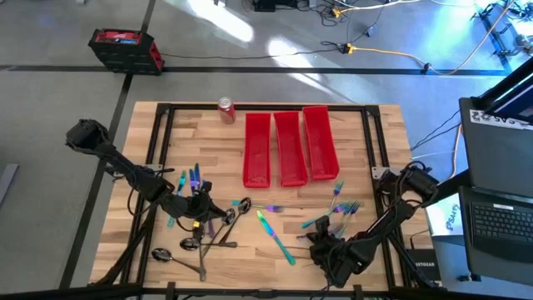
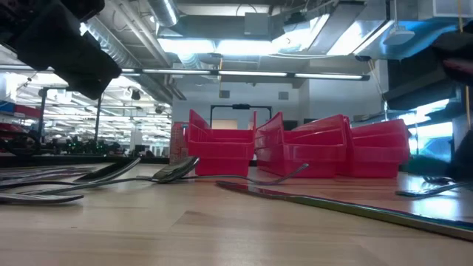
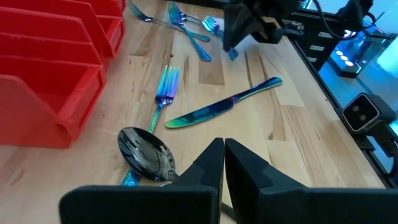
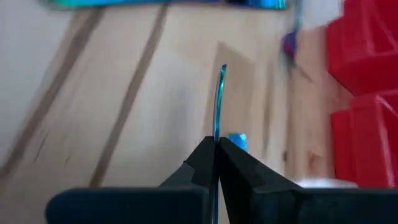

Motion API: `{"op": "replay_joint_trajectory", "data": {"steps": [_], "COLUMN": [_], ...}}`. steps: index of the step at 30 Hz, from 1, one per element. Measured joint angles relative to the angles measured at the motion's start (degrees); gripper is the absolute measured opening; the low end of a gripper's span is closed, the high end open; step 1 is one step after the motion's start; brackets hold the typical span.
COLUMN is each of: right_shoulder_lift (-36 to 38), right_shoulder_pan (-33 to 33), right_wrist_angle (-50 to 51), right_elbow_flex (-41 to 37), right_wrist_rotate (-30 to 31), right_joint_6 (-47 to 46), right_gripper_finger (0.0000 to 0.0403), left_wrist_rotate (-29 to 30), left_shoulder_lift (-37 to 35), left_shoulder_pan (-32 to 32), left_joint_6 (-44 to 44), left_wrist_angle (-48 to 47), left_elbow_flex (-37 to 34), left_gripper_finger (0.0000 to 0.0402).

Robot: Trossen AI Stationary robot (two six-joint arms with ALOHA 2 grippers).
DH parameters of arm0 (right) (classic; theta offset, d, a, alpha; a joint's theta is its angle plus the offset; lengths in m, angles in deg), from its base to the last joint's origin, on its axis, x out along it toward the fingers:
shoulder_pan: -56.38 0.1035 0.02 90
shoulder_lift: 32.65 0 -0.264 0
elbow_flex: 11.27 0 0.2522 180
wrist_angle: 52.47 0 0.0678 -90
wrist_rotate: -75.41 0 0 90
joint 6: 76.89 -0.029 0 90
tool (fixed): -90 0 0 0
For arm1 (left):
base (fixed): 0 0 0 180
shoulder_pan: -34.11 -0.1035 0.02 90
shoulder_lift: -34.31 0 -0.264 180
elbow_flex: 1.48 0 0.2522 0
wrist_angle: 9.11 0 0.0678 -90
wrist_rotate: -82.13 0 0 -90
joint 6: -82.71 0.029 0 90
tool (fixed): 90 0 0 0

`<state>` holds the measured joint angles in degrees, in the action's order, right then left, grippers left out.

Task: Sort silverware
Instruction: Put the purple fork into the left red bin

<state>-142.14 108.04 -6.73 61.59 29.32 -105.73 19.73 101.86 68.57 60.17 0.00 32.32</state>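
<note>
Near the table's [image 1: 150,137] front edge, my right gripper [image 4: 216,149] pinches a slim, glossy teal utensil [image 4: 218,99] edge-on; my left gripper [image 3: 224,163] is clenched empty beside smooth spoons [image 1: 187,244]. The word "NETGEAR" is legible.

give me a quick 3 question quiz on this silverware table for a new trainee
1. How many red bins stand side by side on the table?
2. True or false: the right gripper is shut on a thin teal utensil.
3. What lies nearest the left gripper? A) a dark spoon B) the soda can C) a red bin

Key: 1. Three. 2. True; it stands edge-on between the closed fingers, so I cannot tell fork from knife. 3. A.
</note>
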Motion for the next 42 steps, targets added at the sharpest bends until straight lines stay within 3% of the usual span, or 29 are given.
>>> {"op": "replay_joint_trajectory", "data": {"steps": [8, 28, 36, 40, 42], "right_shoulder_lift": [1.05, 16.8, 24.68, 26.49, 26.47], "right_shoulder_pan": [0.02, -5.31, -8.52, -12.61, -15.43], "right_wrist_angle": [0.63, -1.69, -10.21, -18.52, -23.07], "right_elbow_flex": [0.43, 0.51, 0.54, 0.6, 0.6], "right_wrist_rotate": [-1.89, -2.55, 3.38, 2.59, -0.59], "right_joint_6": [-6.54, -5.32, 7.85, 17.68, 22.2], "right_gripper_finger": [0.0, 0.0, 0.0, 0.0, 0.0], "left_wrist_rotate": [0.15, 0.17, 0.15, 0.16, 2.11], "left_shoulder_lift": [0.0, 0.0, 0.0, 0.0, 0.0], "left_shoulder_pan": [0.0, 0.0, 0.0, -0.2, -0.33], "left_joint_6": [-0.01, 0.11, 0.19, 0.62, 0.62], "left_wrist_angle": [0.0, 0.04, 0.09, 0.27, 2.73], "left_elbow_flex": [0.0, 0.0, 0.0, 0.0, 0.0], "left_gripper_finger": [0.0, 0.0, 0.0, 0.0, 0.0]}}
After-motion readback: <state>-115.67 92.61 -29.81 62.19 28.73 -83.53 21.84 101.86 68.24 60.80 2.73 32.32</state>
